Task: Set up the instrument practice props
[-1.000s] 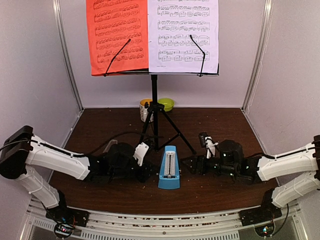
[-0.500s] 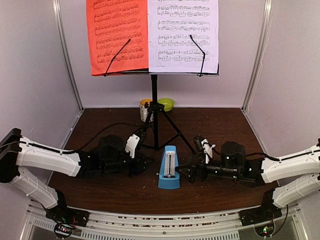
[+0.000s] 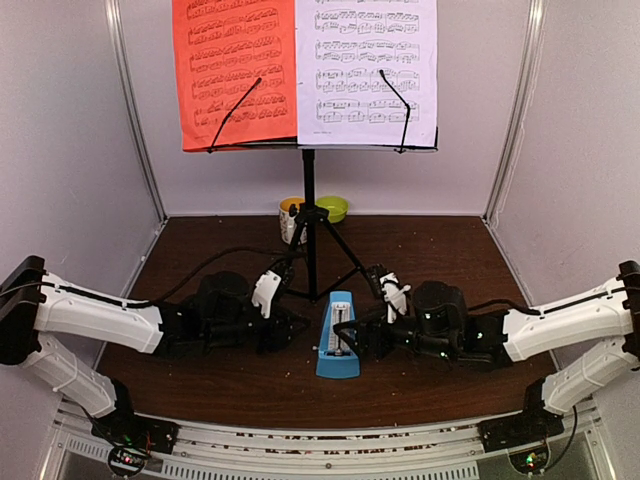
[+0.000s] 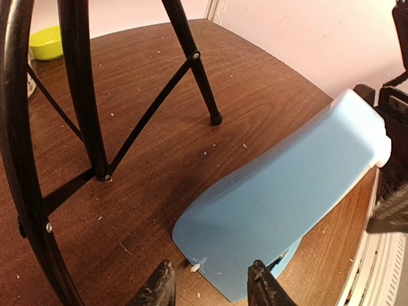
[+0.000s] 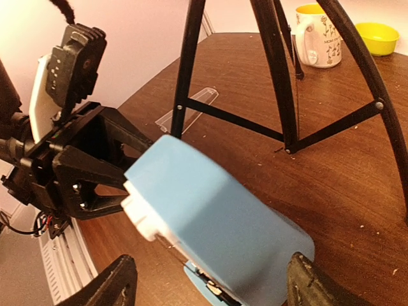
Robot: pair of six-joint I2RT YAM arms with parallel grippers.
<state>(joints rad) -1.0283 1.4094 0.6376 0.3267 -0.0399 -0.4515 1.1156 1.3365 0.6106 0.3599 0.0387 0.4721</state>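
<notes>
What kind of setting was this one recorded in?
Probably a lab test booth staged as a music practice corner: plain pale walls enclose a brown table, where a music stand holds sheet-music pages and a blue metronome sits between two robot arms.

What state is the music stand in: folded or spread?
Spread. The music stand is upright, its legs splayed apart on the table.

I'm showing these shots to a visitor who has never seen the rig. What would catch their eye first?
Probably the bright red page beside a pale page, high at the back on the black music stand. Next, the light-blue metronome standing at the table's front centre, with the left gripper and right gripper flanking it, fingers open.
</notes>
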